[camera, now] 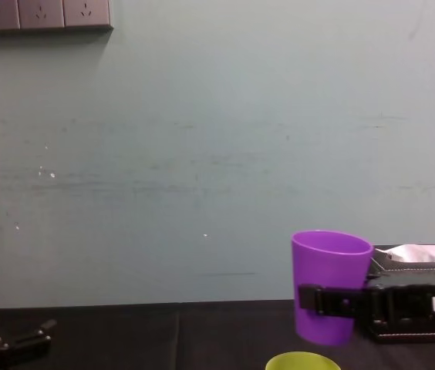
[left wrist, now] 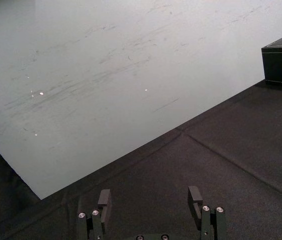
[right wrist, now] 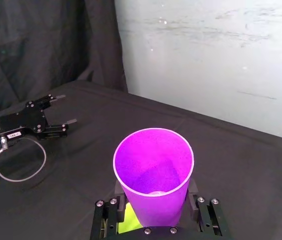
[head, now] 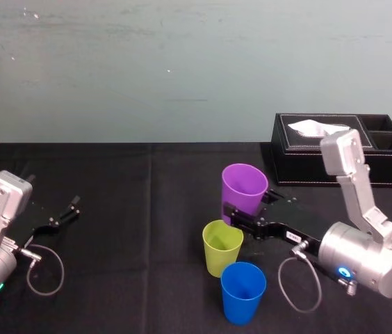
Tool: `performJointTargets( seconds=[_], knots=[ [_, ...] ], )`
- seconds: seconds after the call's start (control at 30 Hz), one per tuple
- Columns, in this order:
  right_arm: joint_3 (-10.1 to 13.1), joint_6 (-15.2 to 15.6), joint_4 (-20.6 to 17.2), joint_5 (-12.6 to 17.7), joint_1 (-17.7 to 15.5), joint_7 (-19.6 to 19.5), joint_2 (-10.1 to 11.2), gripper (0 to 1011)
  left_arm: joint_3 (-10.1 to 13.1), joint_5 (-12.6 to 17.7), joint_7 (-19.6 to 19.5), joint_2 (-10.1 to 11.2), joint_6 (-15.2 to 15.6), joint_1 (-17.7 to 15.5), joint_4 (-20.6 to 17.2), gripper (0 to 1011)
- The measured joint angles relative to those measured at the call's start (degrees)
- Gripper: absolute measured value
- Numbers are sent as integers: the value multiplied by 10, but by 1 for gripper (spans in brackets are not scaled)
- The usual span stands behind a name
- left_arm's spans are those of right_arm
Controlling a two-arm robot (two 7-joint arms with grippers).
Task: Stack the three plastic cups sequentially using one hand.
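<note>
Between the flat fingers of the right end effector (head: 248, 209) (right wrist: 153, 210) (camera: 325, 301), the purple cup (head: 245, 184) (right wrist: 153, 170) (camera: 331, 262) is standing upright, mouth up. The fingers are closing narrowly on its lower wall from both sides and holding it. The cup is appearing raised off the black-clothed table (head: 133, 209).

Just below this end effector, slightly toward the robot, the yellow-green cup (head: 222, 247) (right wrist: 126, 220) (camera: 302, 361) is standing upright on the table. In the right wrist view its rim is peeking out under the purple cup's base. I cannot tell whether the two cups are touching.

Nearer the robot from the end effector, just past the yellow-green cup, the blue cup (head: 243, 292) is standing upright, mouth up.

Beyond the end effector and to its right, the black tissue box (head: 335, 149) is sitting at the far table edge.

Well apart to the left, the left end effector (head: 64, 214) (left wrist: 150, 200) (right wrist: 65, 109) (camera: 13, 316) is idling low over the table, fingers spread wide and holding nothing.
</note>
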Motion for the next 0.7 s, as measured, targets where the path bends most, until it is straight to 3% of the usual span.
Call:
performJointTargets(
  seconds=[0.2, 0.7],
  knots=[
    [-21, 0, 19, 1, 23, 3, -1, 707, 0, 0, 0, 0, 0, 0, 0, 1000],
    [-48, -4, 35, 8, 37, 0, 7, 707, 0, 0, 0, 0, 0, 0, 0, 1000]
  ],
)
